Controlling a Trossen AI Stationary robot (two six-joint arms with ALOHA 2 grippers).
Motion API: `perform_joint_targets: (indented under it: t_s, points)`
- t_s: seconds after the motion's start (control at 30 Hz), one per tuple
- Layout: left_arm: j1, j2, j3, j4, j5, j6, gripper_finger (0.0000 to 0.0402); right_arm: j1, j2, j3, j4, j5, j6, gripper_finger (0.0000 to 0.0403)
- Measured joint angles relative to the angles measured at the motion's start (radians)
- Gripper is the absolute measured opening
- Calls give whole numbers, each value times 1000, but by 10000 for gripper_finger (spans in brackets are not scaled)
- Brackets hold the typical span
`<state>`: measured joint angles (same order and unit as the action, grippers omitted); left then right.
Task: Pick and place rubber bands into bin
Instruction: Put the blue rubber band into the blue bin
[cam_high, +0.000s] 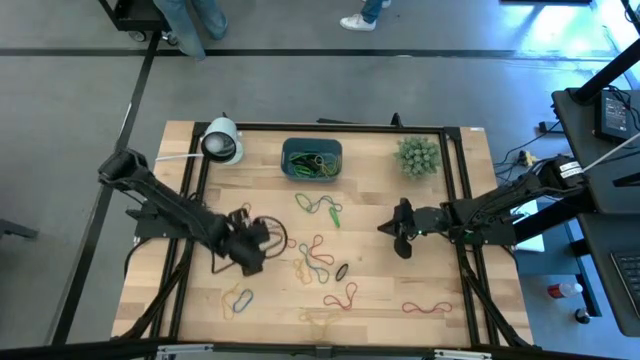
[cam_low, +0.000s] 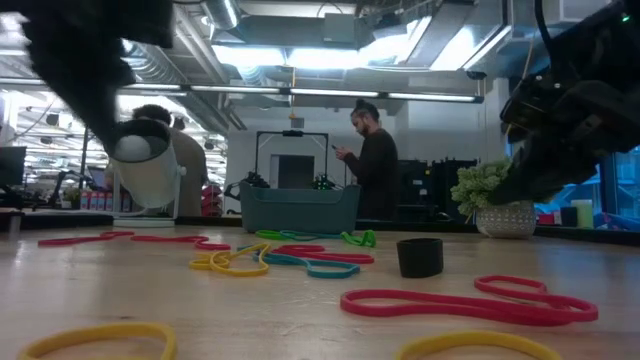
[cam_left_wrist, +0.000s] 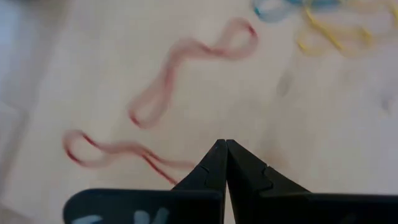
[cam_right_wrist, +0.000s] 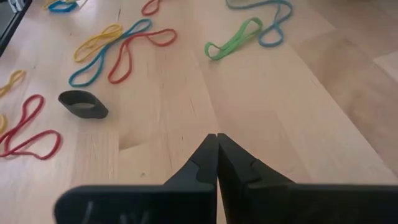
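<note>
Red band (cam_left_wrist: 186, 74) lies just past my left gripper (cam_left_wrist: 225, 144), fingers pinched shut, empty; descending closed, I risk shoving it toward nine o'clock.

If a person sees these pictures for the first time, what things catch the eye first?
First come the rubber bands, red, green, yellow and blue loops strewn over the middle and near part of the wooden table. Next is the bin at the far edge, already holding a few bands. The left tool and right tool both hang shut over the table, either side of the scatter.
</note>
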<state>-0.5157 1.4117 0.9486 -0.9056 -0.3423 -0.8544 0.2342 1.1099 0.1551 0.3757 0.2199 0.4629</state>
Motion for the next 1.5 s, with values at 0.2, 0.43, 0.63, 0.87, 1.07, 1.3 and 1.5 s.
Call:
perform_joint_targets:
  t_s: [0.2,0.43,0.63,0.87,1.07,1.3,1.5]
  points:
    - [-122,125,81,-29,159,-133,3,-1,0,0,-11,0,-5,5]
    - [-192,202,85,68,271,-235,4,-1,0,-1,-11,0,-19,7]
    - [-224,258,86,192,302,-134,4,-1,0,-1,-12,-1,-19,8]
    - [-251,329,86,192,315,7,4,-1,0,-1,-12,-2,-22,11]
    - [-248,365,86,191,313,98,4,-1,0,-1,-12,-3,-22,11]
    - [-247,365,97,181,313,104,4,-1,0,-1,-12,-2,-22,12]
    - [-240,365,147,170,316,117,4,-1,1,-1,-12,-2,-22,12]
